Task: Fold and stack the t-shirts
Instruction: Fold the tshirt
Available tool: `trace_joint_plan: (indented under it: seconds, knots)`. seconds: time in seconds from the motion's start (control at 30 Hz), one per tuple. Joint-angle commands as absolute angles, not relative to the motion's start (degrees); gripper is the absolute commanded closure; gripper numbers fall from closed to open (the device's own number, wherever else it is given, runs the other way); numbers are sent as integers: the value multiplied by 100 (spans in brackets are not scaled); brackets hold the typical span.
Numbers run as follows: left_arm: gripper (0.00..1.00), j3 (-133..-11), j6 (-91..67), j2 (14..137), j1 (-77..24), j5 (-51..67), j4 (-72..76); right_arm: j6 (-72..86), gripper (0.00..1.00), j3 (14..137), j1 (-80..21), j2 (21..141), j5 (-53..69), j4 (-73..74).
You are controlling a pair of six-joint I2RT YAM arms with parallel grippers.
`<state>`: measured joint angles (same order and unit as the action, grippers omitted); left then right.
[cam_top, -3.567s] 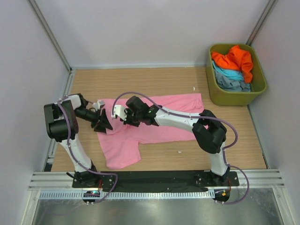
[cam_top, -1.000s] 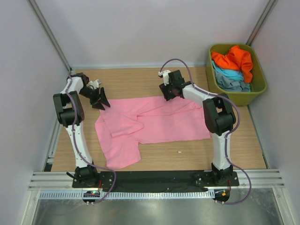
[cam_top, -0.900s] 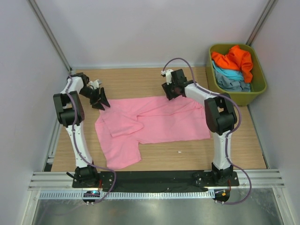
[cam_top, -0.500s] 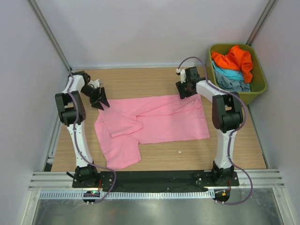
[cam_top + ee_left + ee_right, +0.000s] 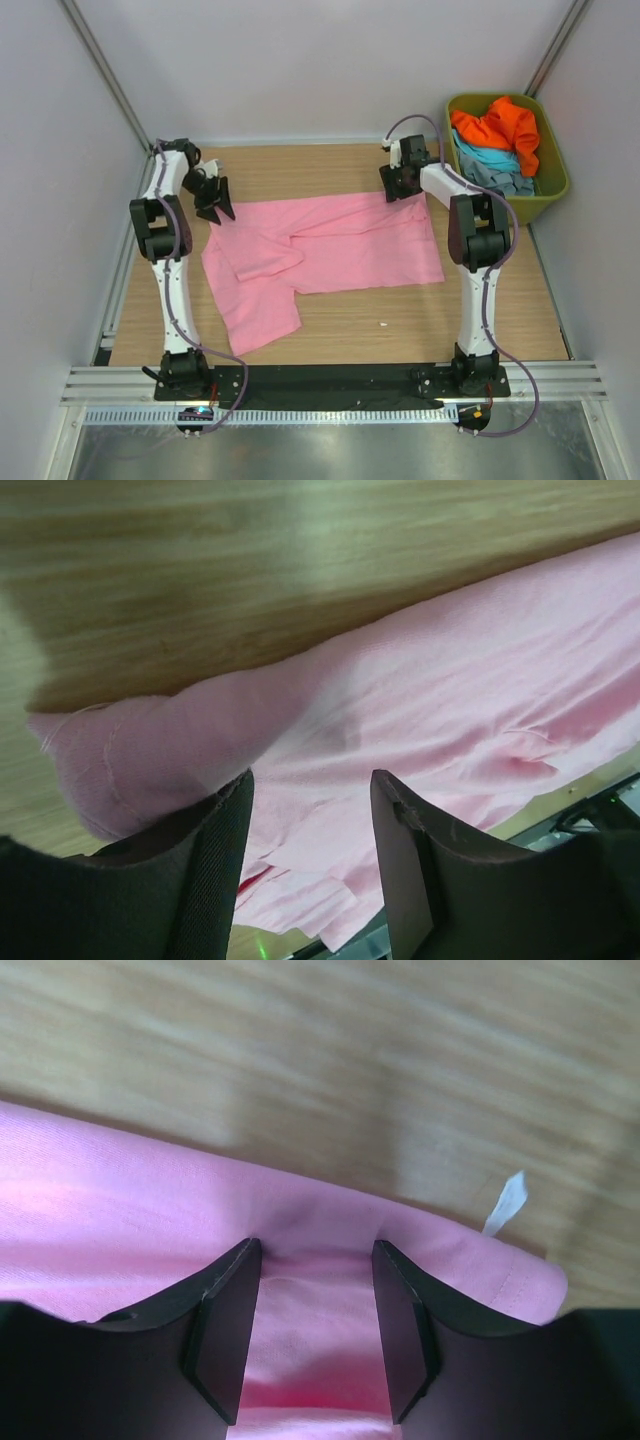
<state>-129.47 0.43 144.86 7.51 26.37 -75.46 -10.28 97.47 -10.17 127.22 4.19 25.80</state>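
1. Fingers (image 5: 215, 870) of your left gripper (image 5: 312, 780) stand apart, clasping nothing, astride the bunched far-left corner of the pink t-shirt (image 5: 450, 680).
2. Your right gripper (image 5: 315, 1245) is likewise spread and holds nothing, its tips set against the hem at the far-right corner.
3. Spread across the table (image 5: 350, 330), the shirt is doubled over at its left, one part trailing toward you; the orange tee (image 5: 505, 125), light-blue tee (image 5: 490, 158) and grey-blue tee (image 5: 495, 180) wait in the olive tub (image 5: 465, 205).
4. Expect light, limp cloth that sags and slides on wood. Pinch both far corners at the hem, where the doubled edge gives the surest hold.
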Motion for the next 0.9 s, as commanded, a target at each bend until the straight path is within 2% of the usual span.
trace_joint_plan:
  seconds: [0.0,0.17,0.4,0.57,0.7,0.87]
  knots:
    - [45,-13297,334,15072,695,1750,-6653,-984,45,10256,-879,13148,387,2698]
    - [39,-13929,264,15266,589,1442,-6426,-914,45,10967,-835,13631,413,2786]
    - [20,-14659,150,15486,536,1082,-5968,-747,46,11505,-844,13931,589,2725]
    - [8,-15186,158,15610,449,1001,-5564,-817,45,11540,-861,13712,510,2663]
    - [6,-15110,141,15005,282,1212,-5554,-888,45,11391,-861,13317,449,2663]
    - [8,-13854,-122,13687,97,1853,-5590,-896,45,10864,-853,12481,580,2549]
